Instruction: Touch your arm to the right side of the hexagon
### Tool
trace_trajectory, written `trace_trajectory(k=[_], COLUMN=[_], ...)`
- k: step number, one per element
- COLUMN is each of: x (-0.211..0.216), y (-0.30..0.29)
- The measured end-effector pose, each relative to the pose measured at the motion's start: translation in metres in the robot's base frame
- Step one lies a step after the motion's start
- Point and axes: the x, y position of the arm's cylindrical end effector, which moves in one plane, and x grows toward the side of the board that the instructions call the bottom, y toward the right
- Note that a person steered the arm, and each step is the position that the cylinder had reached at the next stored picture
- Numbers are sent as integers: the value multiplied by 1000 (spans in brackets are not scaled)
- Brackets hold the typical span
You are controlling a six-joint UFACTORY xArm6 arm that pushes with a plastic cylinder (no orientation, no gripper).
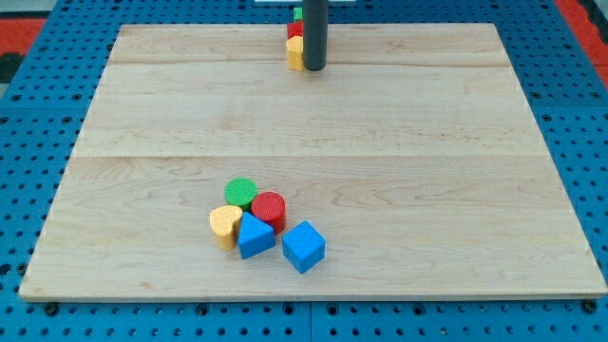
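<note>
Item: yellow plastic block (294, 54), likely the hexagon though half hidden, at twelve o'clock on the pale wooden board (427, 123). My tip (314, 68) stands at its three o'clock, seemingly touching; I would press only lightly towards nine. No pincer fitted, so no state to tell. Five-block cluster (261, 223) at six o'clock, well apart; blue pegboard (38, 114) surrounds.

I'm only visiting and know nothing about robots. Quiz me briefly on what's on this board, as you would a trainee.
1. True or false: my tip rests among the blocks at the view's bottom.
2. How many blocks are in the group that holds the blue cube? A three, B five, C seven.
3. Fill in: the block right beside my tip, on the view's left, is ____.
Key: 1 false, it stands at the view's top; 2 B; 3 yellow, the yellow block.
</note>
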Motion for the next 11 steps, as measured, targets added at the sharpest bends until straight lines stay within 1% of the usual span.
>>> trace_trajectory(k=[1, 2, 3, 5, 6, 7, 9, 10, 11], x=[8, -22, -85, -88, -87, -85, 1, 28, -39], y=[16, 105, 129, 118, 55, 22, -20, 34, 82])
